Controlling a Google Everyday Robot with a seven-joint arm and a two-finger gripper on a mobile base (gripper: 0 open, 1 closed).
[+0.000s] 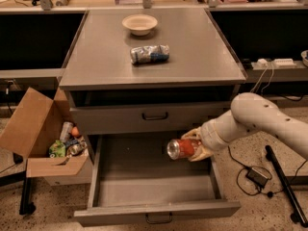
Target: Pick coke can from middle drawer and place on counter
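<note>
The coke can [180,148] is red with a silver end facing left, held on its side. My gripper [194,147] is shut on the coke can and holds it above the right part of the open middle drawer [144,186], near the drawer's right wall. The arm reaches in from the right. The drawer floor is bare. The counter [101,52] is the grey top of the cabinet, above and behind the gripper.
A cream bowl [139,24] and a silver-and-blue can [149,54] lying on its side sit on the counter. The closed upper drawer front [154,115] has a black handle. An open cardboard box [43,143] with trash stands at left. Cables [257,177] lie on the floor at right.
</note>
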